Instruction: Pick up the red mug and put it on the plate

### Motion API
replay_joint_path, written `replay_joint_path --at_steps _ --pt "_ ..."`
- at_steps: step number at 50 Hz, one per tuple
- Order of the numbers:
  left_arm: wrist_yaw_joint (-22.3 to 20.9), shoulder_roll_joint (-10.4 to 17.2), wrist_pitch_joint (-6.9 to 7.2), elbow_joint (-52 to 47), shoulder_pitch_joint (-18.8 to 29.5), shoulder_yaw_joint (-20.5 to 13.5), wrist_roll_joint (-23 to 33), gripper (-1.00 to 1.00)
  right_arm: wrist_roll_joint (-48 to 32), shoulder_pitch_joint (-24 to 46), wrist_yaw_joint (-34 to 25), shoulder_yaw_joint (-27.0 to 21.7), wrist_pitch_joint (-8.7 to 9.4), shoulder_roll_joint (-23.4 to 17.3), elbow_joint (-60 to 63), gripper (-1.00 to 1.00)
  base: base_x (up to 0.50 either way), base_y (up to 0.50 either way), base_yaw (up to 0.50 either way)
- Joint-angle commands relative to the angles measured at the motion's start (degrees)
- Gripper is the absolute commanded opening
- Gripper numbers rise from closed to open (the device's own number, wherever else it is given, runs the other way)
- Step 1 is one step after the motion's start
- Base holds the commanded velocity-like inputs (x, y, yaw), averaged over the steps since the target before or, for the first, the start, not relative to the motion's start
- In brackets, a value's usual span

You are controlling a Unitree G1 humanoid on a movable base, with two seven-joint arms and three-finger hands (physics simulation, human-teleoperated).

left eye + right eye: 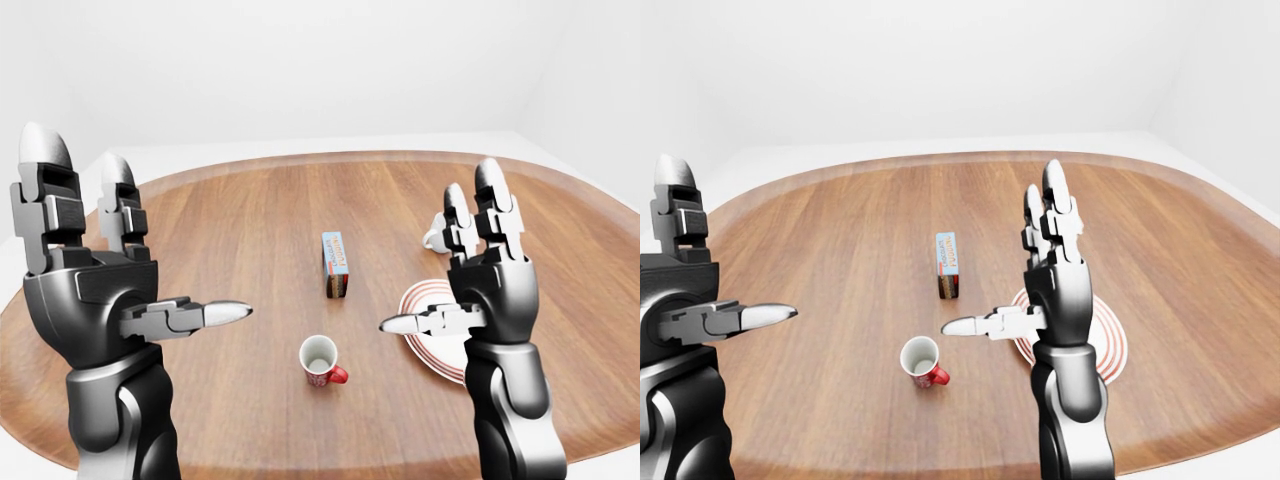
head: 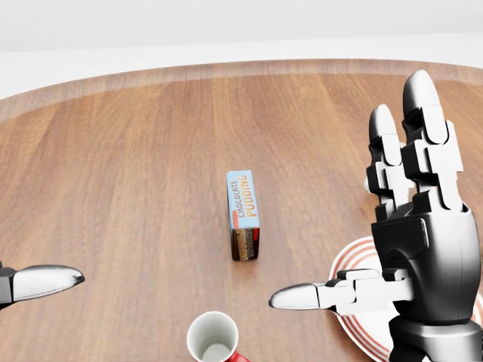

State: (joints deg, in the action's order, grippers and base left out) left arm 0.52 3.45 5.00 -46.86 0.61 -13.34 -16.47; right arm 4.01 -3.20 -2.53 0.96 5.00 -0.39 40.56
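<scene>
Left robot hand (image 1: pixel 100 270): raised at the left edge of the left-eye view, fingers spread and upright, thumb pointing toward the middle; holds nothing.

Right robot hand (image 1: pixel 490 270): raised at the right of the same view, fingers likewise spread and upright, thumb pointing left; holds nothing. It stands above and partly hides the plate.

Red mug (image 1: pixel 321 362): upright on the counter (image 1: pixel 230 230), white inside, mouth open upward, handle toward lower right. It sits low in the left-eye view, between the two thumbs and below them, untouched by either robot hand.

Plate (image 1: pixel 425 330): white with red rings, flat on the counter to the right of the mug, apart from it.

Chocolate pudding box (image 2: pixel 243 215): blue top, dark end face, lying on the counter above the mug in the view, left of the plate.

White object (image 1: pixel 433 240): small, mostly hidden behind the right robot hand's fingers; kind cannot be told.

Counter: rounded, wood-grained, pale walls beyond.
</scene>
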Motion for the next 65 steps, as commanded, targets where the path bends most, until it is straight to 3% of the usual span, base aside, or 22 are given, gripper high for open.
replay_joint_path --at_steps 1,17,39,51,60,61,65 --pt "0.13 0.25 0.00 0.29 0.43 -0.23 -0.20 1.00 -2.72 -2.50 0.75 3.33 0.00 0.05 2.26 1.00 0.00 0.00 0.00" --pt "0.17 0.27 0.00 0.85 0.47 -0.31 0.02 1.00 -4.49 -5.15 -0.87 5.86 0.00 -0.62 4.95 1.00 0.00 0.00 0.00" --pt "-0.02 0.14 0.00 0.41 0.11 -0.28 0.06 1.00 -12.26 -3.69 -7.46 18.52 0.00 -1.89 -6.57 1.00 0.00 0.00 0.00" --pt "-0.07 0.10 0.00 0.56 0.01 -0.20 0.26 1.00 -14.27 -3.73 -8.49 19.55 0.00 -1.86 -6.83 1.00 0.00 0.00 0.00" --pt "-0.17 0.01 0.00 1.25 -0.09 -0.04 0.52 1.00 -15.29 -3.14 -8.30 19.23 0.00 -1.31 -13.63 1.00 0.00 0.00 0.00" --pt "-0.14 -0.06 0.00 1.25 -0.19 0.09 0.62 1.00 -31.84 5.31 -11.61 26.84 0.00 -5.31 -19.51 1.00 0.00 0.00 0.00" --pt "-0.08 -0.04 0.00 0.65 -0.19 -0.01 0.37 1.00 -40.41 5.23 -17.69 24.08 0.00 -0.97 -22.01 1.00 0.00 0.00 0.00"
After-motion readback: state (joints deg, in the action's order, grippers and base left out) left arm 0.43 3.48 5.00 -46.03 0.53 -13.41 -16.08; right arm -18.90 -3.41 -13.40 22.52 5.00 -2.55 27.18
